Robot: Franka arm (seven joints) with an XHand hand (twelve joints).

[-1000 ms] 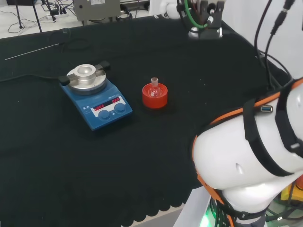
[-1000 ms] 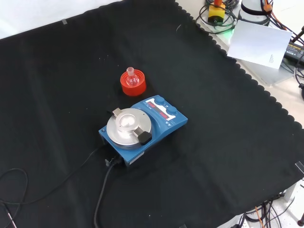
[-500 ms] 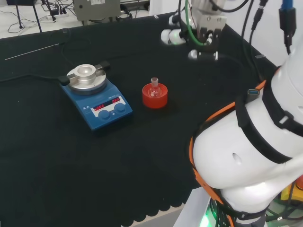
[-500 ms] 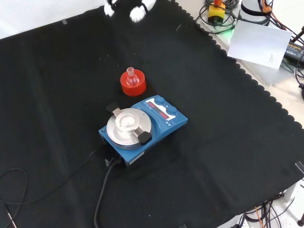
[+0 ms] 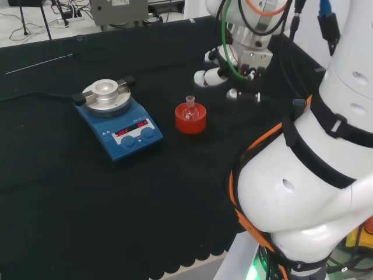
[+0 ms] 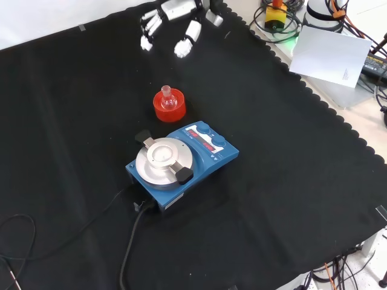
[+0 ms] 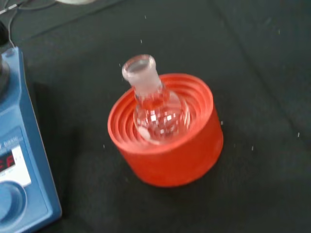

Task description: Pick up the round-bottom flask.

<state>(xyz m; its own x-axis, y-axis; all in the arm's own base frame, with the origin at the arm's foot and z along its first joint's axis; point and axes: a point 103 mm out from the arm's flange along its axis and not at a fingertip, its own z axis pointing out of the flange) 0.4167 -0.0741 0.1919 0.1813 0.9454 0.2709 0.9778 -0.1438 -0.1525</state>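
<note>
While hand hangs open near table's far edge: tiny glass flask in red stand, light, slick, fragile. Pinch the neck.

Round-bottom flask upright in red ribbed stand; hand at its two o'clock, apart, fingers relaxed; blue hotplate at nine.

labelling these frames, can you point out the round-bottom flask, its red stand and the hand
round-bottom flask [image 7: 158, 114]: wrist view, on the clear bulb below the neck
red stand [image 7: 180, 160]: wrist view, on the outer side wall
hand [image 6: 187, 40]: front view, on a white-tipped finger above the stand
</note>
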